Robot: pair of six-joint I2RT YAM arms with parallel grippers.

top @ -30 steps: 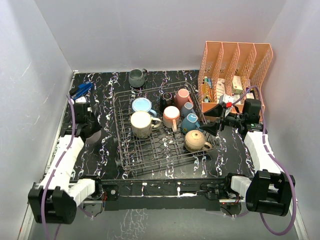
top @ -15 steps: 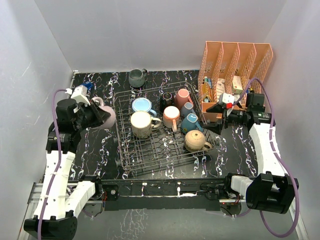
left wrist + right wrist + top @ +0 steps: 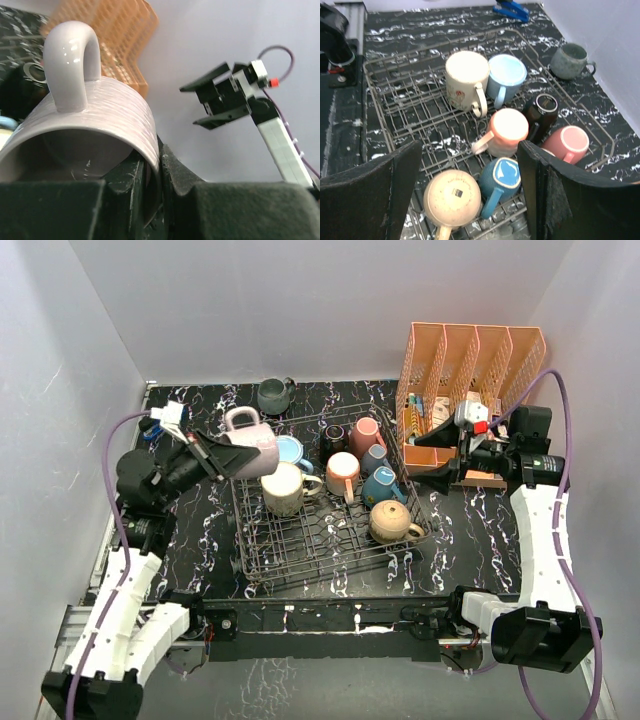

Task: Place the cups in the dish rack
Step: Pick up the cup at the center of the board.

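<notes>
My left gripper (image 3: 224, 454) is shut on the rim of a mauve cup (image 3: 254, 452), one finger inside and one outside. It holds the cup tilted in the air over the back left corner of the dish rack (image 3: 300, 552). The left wrist view shows that cup (image 3: 95, 115) close up, handle upward. Several cups stand upside down in the rack: cream (image 3: 466, 77), light blue (image 3: 506, 75), peach (image 3: 506, 130), black (image 3: 542, 107), pink (image 3: 569, 142), teal (image 3: 502, 180) and tan (image 3: 452, 200). My right gripper (image 3: 432, 456) hangs open and empty above the rack's right edge.
A grey cup (image 3: 273, 395) stands upright on the table behind the rack. The orange mesh organizer (image 3: 470, 370) fills the back right corner, right behind my right gripper. A blue clip (image 3: 511, 9) lies at the table's far left. White walls close in three sides.
My left gripper has lifted the mauve cup off the table at the left and carried it up and right over the rack's corner. My right gripper has drawn back and upward.
</notes>
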